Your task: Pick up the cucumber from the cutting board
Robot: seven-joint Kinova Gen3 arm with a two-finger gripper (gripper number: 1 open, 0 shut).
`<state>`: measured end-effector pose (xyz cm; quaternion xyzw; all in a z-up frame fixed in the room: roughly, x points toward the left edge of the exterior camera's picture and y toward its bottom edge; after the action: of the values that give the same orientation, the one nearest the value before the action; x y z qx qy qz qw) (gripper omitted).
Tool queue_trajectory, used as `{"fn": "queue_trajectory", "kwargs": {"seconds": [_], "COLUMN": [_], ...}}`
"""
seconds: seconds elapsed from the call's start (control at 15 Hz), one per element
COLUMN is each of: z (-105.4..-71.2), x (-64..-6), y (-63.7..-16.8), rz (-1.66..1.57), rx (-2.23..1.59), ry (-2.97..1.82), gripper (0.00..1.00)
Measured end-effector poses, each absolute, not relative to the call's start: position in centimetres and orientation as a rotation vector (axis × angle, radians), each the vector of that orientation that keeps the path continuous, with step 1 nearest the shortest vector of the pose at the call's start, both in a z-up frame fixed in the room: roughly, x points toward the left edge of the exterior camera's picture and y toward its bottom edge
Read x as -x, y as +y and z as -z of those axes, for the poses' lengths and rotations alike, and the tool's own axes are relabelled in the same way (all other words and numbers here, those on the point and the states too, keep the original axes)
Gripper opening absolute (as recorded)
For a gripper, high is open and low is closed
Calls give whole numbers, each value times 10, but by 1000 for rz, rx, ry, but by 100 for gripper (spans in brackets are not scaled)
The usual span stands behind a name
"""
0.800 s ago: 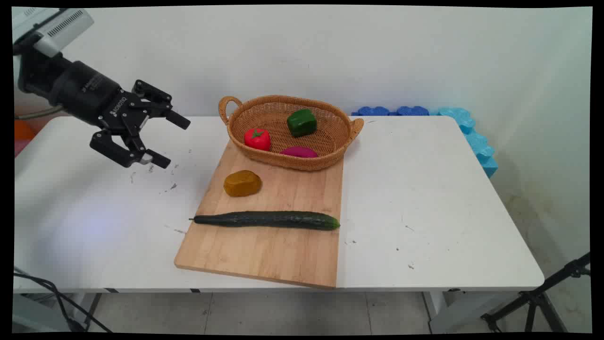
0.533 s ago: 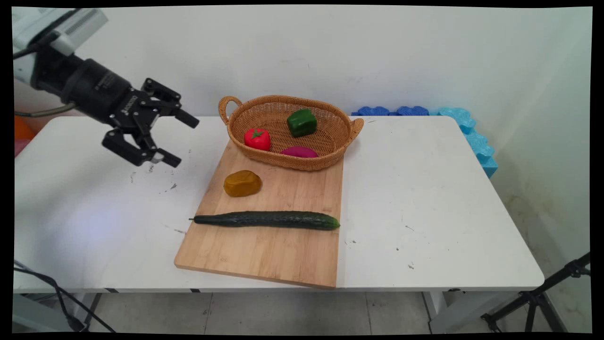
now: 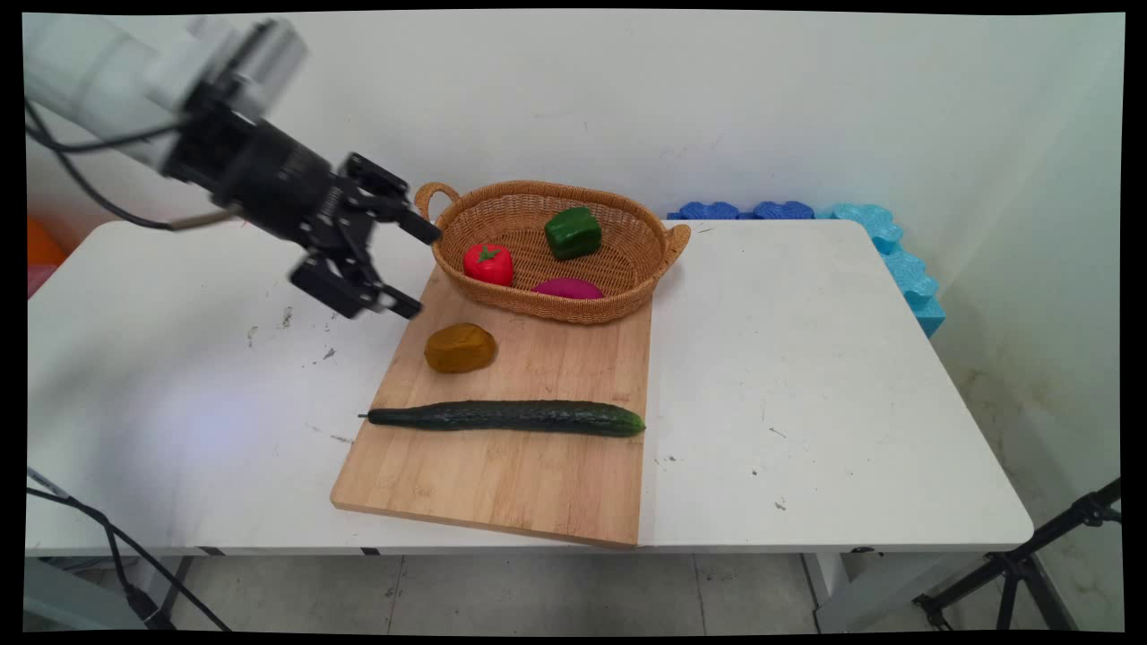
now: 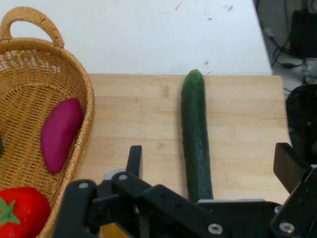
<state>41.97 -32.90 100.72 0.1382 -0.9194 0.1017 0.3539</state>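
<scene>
Where the arm enters at the upper left of the frame, the gripper hangs in the air with its fingers spread apart and nothing between them, above the left far corner of the cutting board, just left of the wicker basket.

Items, left to right:
- Worktop: white, scuffed, carrying all below.
- Cutting board: pale wood, lying flat at centre frame.
- Brown lump: on the board, lower right of the gripper and nearest to it.
- Cucumber: dark green, lying crosswise on the board, below the lump.
- Wicker basket: oval, two handles, resting on the board's far edge.
- Tomato: red, in the basket's left part.
- Magenta piece: against the basket's near wall.
- Green pepper: toward the basket's far wall.
- Blue foam blocks: beyond the worktop's far right corner.
</scene>
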Motion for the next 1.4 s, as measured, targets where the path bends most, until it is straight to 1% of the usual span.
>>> {"fn": "queue_trajectory", "kwargs": {"seconds": [0.13, 0.4, 0.73, 1.13, 1.4], "z": [-995, -953, -905, -867, -849], "x": [-403, -366, -338, -319, -309], "y": [-333, -341, -353, -362, -367], "rz": [-272, -277, -285, -281, -275], "rx": [-379, -442, -475, -504, -517], "ry": [-2400, -2476, -2559, -2624, -2657], "gripper": [100, 100, 100, 100, 100]}}
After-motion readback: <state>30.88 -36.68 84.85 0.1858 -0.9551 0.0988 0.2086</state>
